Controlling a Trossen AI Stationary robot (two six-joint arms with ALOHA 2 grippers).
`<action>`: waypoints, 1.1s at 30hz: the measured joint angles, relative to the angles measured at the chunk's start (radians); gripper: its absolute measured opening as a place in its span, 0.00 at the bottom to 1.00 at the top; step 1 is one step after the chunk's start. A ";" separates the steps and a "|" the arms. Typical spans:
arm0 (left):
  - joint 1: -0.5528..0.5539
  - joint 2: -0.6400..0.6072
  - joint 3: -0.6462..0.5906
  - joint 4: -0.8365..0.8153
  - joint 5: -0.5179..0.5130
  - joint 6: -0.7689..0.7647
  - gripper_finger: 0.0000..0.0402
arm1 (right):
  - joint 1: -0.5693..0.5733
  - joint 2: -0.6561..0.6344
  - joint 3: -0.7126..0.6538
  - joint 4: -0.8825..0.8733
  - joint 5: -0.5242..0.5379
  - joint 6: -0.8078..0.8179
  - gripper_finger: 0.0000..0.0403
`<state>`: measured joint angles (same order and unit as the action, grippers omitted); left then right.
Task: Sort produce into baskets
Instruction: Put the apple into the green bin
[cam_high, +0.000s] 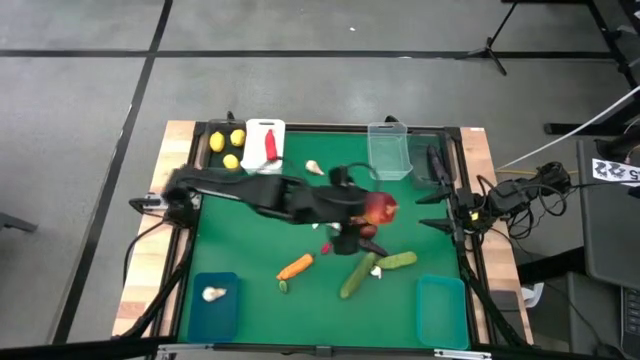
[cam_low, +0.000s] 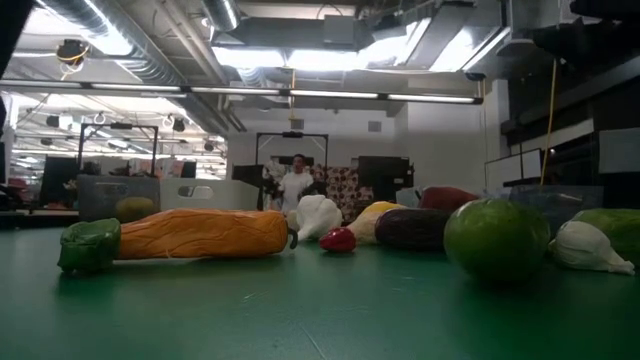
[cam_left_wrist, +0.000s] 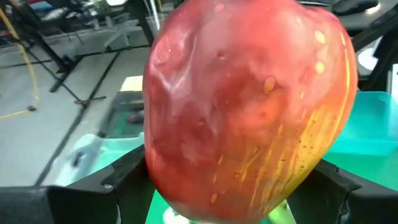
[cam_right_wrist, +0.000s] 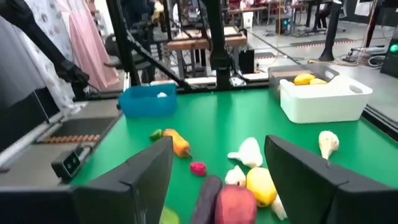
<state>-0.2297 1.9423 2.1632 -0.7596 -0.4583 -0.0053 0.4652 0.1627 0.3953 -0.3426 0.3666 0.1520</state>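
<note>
My left gripper (cam_high: 372, 214) reaches over the middle of the green mat and is shut on a round red fruit with yellow streaks (cam_left_wrist: 249, 106), which also shows in the high view (cam_high: 381, 208). My right gripper (cam_right_wrist: 217, 174) waits open and empty at the table's right edge (cam_high: 440, 180). On the mat lie an orange carrot (cam_high: 295, 267), two green cucumbers (cam_high: 357, 277) (cam_high: 396, 261), garlic bulbs (cam_high: 314, 167) (cam_high: 376, 270) and a small red piece (cam_high: 326, 247). A dark eggplant (cam_low: 412, 228) lies among them. My left gripper pinches the red fruit between its two fingers, one on each opposite side (cam_left_wrist: 163, 171) of its lower half. The fingers (cam_left_wrist: 124, 177) point toward the table's right edge. The fruit fills the wrist view and sits over the mat; its underside is hidden.
A white bin (cam_high: 265, 143) with a red chili and a dark bin with lemons (cam_high: 217, 140) stand at the far left, a clear bin (cam_high: 389, 150) at the far right. A blue bin (cam_high: 214, 305) holding a garlic bulb is near left, a teal bin (cam_high: 441, 310) near right.
</note>
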 joint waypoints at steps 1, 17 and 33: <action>-0.016 -0.033 0.000 -0.030 -0.021 -0.002 0.72 | 0.000 0.000 0.001 0.006 0.000 0.006 0.63; -0.405 -0.389 -0.343 -0.469 -0.643 -0.540 0.72 | 0.000 0.001 0.001 -0.007 -0.048 0.157 0.63; -0.193 -0.389 -1.058 0.586 -0.369 -0.335 0.71 | -0.001 0.105 0.001 0.066 -0.049 0.028 0.63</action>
<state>-0.4224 1.5533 1.1050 -0.1733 -0.8274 -0.3400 0.4644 0.2681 0.3962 -0.2764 0.3181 0.1804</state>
